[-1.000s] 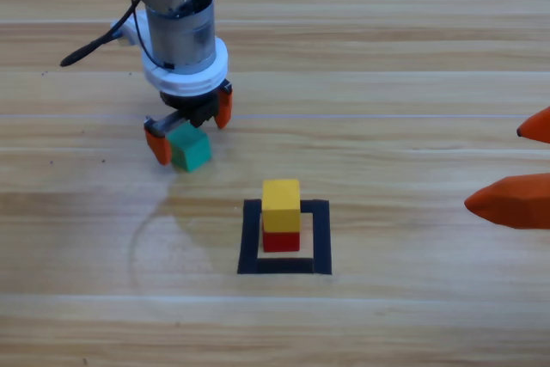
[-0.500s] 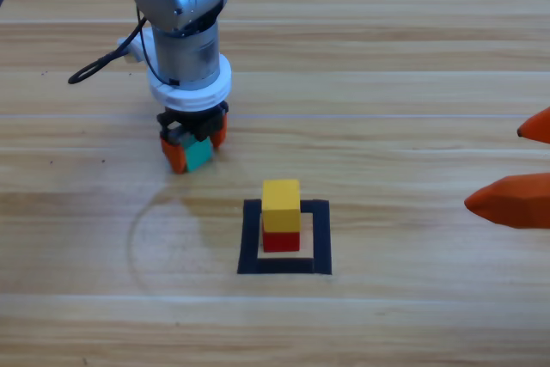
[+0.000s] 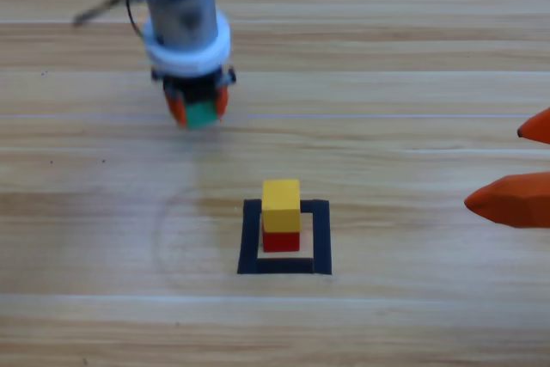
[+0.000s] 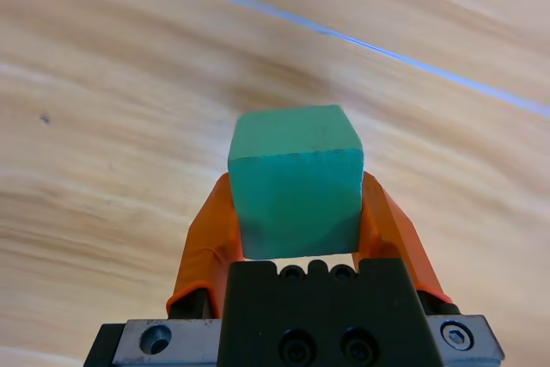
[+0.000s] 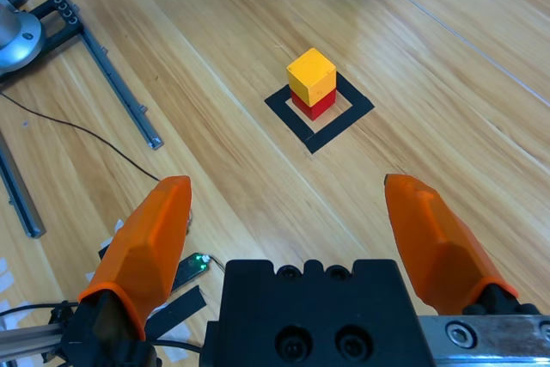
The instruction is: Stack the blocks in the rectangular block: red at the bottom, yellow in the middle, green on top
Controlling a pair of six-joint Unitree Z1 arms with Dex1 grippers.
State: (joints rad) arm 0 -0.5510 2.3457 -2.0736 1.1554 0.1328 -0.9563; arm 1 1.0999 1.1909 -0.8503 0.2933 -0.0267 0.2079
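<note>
My left gripper (image 3: 199, 112) is shut on the green cube (image 3: 202, 114), held off the table up and to the left of the tape rectangle. In the left wrist view the green cube (image 4: 296, 180) sits clamped between the two orange jaws. The yellow cube (image 3: 281, 205) stands on the red cube (image 3: 281, 241) inside the black tape rectangle (image 3: 320, 238). From the right wrist the same stack shows, yellow cube (image 5: 311, 75) on red cube (image 5: 316, 106) in the rectangle (image 5: 320, 113). My right gripper (image 3: 524, 165) waits open at the right edge.
Bare wooden tabletop (image 3: 412, 83) surrounds the stack. In the right wrist view metal rails (image 5: 94, 49) and cables (image 5: 77, 131) lie on the tabletop at the left.
The left gripper closed on the green cube and lifted it, moving up the picture away from the table surface. The stack and the right gripper have not moved.
</note>
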